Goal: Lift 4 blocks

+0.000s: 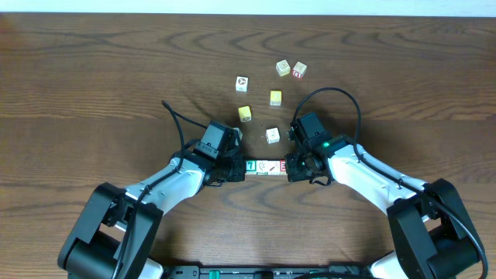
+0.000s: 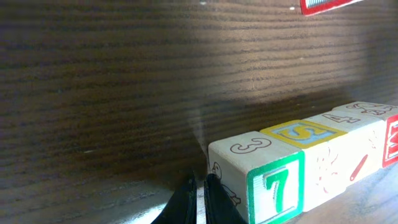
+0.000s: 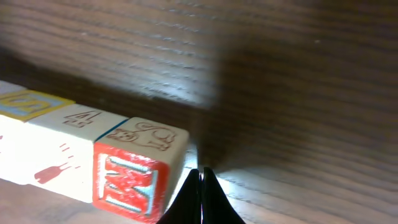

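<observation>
Brown wooden table [image 1: 93,77] held your row of four small wooden cubes [image 1: 266,167], not lifted yet I think, between the pressed-together left gripper [image 1: 241,169] and right gripper [image 1: 290,168].

The counter [image 2: 124,74] is dark wood, streaky-grained, with a soft sheen where light falls. The green "7" block [image 2: 264,183] is smooth pale wood with printed colour. At the row's far end from it, the red "M" block [image 3: 132,177] looks slightly glossy.

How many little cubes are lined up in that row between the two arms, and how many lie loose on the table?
Cubes in the row: 4
Loose cubes: 6
Total: 10
</observation>
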`<action>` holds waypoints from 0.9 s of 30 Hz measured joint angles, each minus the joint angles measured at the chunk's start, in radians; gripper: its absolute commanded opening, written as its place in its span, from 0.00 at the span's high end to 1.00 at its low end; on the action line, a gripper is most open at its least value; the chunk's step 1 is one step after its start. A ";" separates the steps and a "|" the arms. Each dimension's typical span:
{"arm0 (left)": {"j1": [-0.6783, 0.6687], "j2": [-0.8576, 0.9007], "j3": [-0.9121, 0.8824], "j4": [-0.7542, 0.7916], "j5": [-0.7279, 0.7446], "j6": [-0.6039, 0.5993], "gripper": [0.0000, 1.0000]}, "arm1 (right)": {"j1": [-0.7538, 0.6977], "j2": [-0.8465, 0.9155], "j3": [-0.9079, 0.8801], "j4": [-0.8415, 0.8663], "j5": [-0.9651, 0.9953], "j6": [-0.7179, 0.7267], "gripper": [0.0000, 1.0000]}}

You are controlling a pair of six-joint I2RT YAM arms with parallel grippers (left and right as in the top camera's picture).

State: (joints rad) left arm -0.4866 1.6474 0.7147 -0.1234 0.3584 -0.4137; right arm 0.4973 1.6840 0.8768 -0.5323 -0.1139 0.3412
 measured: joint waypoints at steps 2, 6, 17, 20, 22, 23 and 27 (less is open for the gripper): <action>-0.001 -0.001 0.000 0.003 -0.018 0.000 0.91 | 0.000 0.000 0.000 0.002 0.023 0.000 0.99; -0.002 -0.005 0.000 0.009 -0.066 0.000 0.89 | -0.002 0.000 0.000 0.016 0.070 0.000 0.99; 0.092 -0.034 0.020 0.016 -0.246 0.004 0.68 | -0.025 0.000 0.001 0.209 0.287 -0.005 0.52; 0.134 -0.079 0.026 0.026 -0.265 0.010 0.66 | -0.032 0.000 0.001 0.270 0.367 -0.010 0.36; 0.151 -0.101 0.029 0.031 -0.272 0.012 0.66 | -0.032 0.000 0.001 0.316 0.410 -0.012 0.35; 0.160 -0.110 0.029 0.038 -0.276 0.016 0.66 | -0.032 0.000 0.001 0.345 0.431 -0.013 0.34; 0.189 -0.145 0.030 0.088 -0.284 0.056 0.66 | -0.032 0.000 0.001 0.452 0.497 -0.043 0.23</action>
State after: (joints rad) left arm -0.2977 1.5021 0.7444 -0.0353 0.0746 -0.3580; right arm 0.4656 1.6844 0.8776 -0.0799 0.3832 0.2977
